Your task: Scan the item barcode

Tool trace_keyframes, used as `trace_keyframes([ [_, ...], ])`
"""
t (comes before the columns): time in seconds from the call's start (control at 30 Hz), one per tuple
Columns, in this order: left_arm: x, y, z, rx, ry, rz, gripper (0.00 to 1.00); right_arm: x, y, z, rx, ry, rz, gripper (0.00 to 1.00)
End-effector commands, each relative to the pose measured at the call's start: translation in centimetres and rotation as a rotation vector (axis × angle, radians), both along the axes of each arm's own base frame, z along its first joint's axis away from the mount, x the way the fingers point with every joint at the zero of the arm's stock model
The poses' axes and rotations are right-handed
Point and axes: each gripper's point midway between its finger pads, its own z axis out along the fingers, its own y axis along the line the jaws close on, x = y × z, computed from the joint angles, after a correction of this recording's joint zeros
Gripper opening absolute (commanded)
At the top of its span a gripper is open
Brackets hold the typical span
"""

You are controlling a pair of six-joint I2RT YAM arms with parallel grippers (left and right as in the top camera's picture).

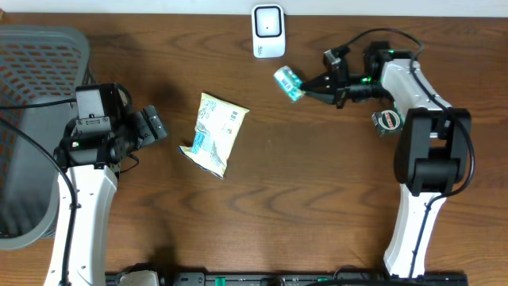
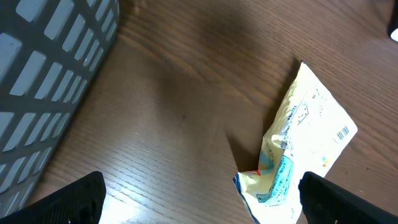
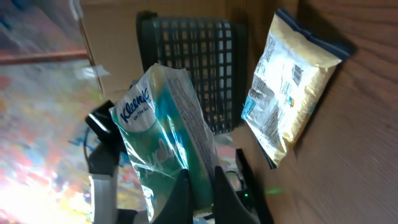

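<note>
Right arm's jaws clamp a Kleenex tissue pack (image 1: 289,83) close to the white scanner (image 1: 268,30); left arm's jaws stand wide open near a snack bag (image 1: 214,133) lying on the counter (image 1: 317,199).

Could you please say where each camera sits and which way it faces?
Overhead: above the table, facing down; left arm and right arm show.
Left wrist: on the left arm, facing down at the snack bag; open fingertips show.
Right wrist: on the right arm, facing across the table past the held tissue pack; shut fingers show.
Shared: snack bag and basket.
</note>
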Motion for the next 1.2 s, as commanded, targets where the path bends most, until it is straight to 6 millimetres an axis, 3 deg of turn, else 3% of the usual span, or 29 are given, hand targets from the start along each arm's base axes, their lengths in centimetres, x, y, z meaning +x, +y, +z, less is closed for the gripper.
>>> trace_keyframes([
  [0.0,0.0,0.1,-0.1,0.0,0.004,0.006,0.98,0.4,-1.1,2.6,0.048,-0.019,-0.029,0.01],
  [0.3,0.0,0.1,-0.1,0.0,0.004,0.006,0.99,0.5,-1.2,2.2,0.023,-0.037,-0.03,0.01],
  [0.37,0.0,0.1,-0.1,0.0,0.004,0.006,0.98,0.6,-1.2,1.1,-0.042,-0.054,-0.026,0.01],
  [0.5,0.0,0.1,-0.1,0.0,0.004,0.006,0.97,0.7,-1.5,-3.5,-0.321,-0.056,-0.011,0.01],
  [0.63,0.0,0.1,-0.1,0.0,0.004,0.006,0.98,1.0,-1.6,-6.7,-0.528,-0.053,-0.007,0.01],
  [0.73,0.0,0.1,-0.1,0.0,0.004,0.006,0.98,2.0,-2.4,-9.6,-0.778,-0.062,-0.035,0.01],
  [0.8,0.0,0.1,-0.1,0.0,0.004,0.006,0.97,2.9,-3.1,-10.3,-0.912,-0.073,-0.07,0.01],
  [0.87,0.0,0.1,-0.1,0.0,0.004,0.006,0.98,4.0,-3.2,-9.9,-0.989,-0.112,-0.098,0.01],
  [1.0,0.0,0.1,-0.1,0.0,0.004,0.006,0.98,7.3,-2.7,-7.1,-1.119,-0.271,-0.169,0.01],
  [1.17,0.0,0.1,-0.1,0.0,0.004,0.006,0.98,12.9,-2.1,-3.3,-1.339,-0.557,-0.365,0.01],
])
